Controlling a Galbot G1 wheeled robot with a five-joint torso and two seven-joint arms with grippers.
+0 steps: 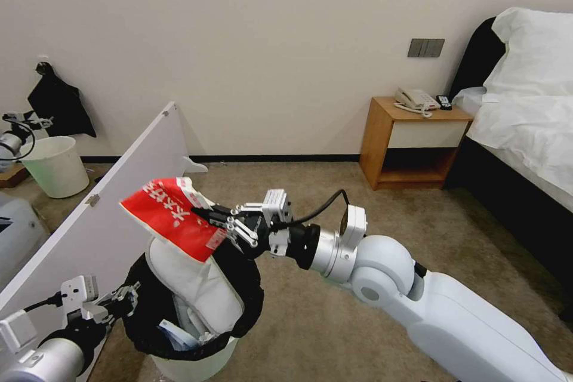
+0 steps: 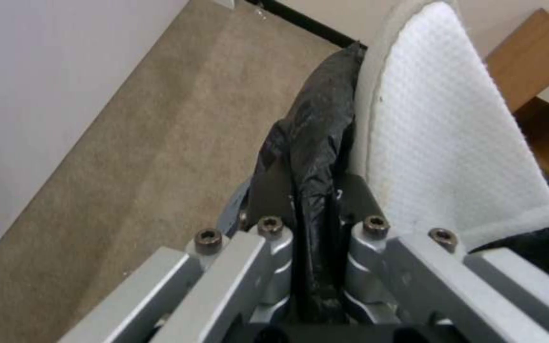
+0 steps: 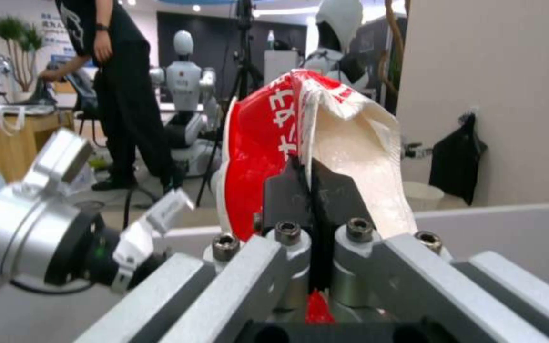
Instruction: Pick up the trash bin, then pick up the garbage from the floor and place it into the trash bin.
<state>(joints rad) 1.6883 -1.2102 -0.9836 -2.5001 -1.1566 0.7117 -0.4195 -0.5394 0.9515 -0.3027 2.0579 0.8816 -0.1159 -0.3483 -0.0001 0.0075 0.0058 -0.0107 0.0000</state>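
arms: glossy white shells, silver wrists | black cables | right claw (image 1: 212,218): black fingers, grey links, hex screws

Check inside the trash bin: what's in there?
The trash bin holds a white slipper upright, poking above the rim, with whitish litter beside it. The right pincer holds a red-white packet above it. The bottom is hidden.
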